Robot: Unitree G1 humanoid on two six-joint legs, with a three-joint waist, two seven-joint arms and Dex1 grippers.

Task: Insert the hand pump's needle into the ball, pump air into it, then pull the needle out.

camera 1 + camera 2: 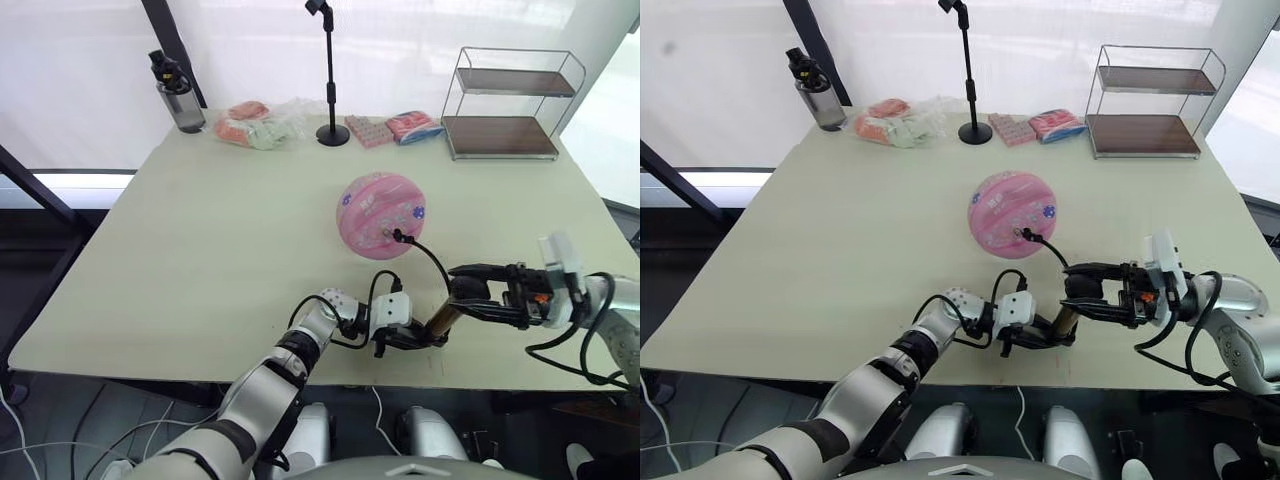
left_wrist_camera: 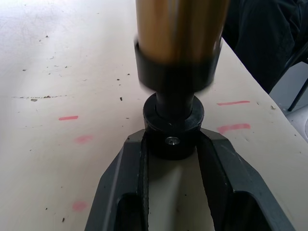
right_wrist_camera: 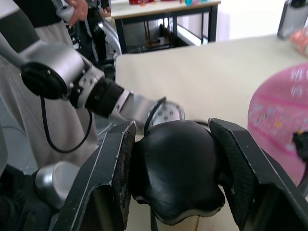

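At the near edge of the desk [image 1: 200,250], the left arm reaches in low with its elbow bent, and the left pincer [image 1: 415,335] is clenched on the black bottom cap of the hand pump [image 1: 442,322], whose gold barrel leans up toward the right pincer [image 1: 468,291]. The right arm comes in level from the robot's right, its pincer clamped around the pump's black T-handle [image 3: 175,175].

The left wrist view shows the cap seated between the two fingers [image 2: 120,192] and red marks on the desk surface; the right wrist view shows the handle filling the gap between its pads, with the left forearm beyond and a person standing past the desk edge.

The thin black hose [image 1: 432,258] arcs from the pump to the needle [image 1: 396,236], set into the pink ball [image 1: 380,215], which sits just beyond both pincers.

Well beyond the ball stand a black stand [image 1: 330,80], a water bottle [image 1: 178,95], wrapped packets [image 1: 255,125] and a wire shelf [image 1: 505,100].
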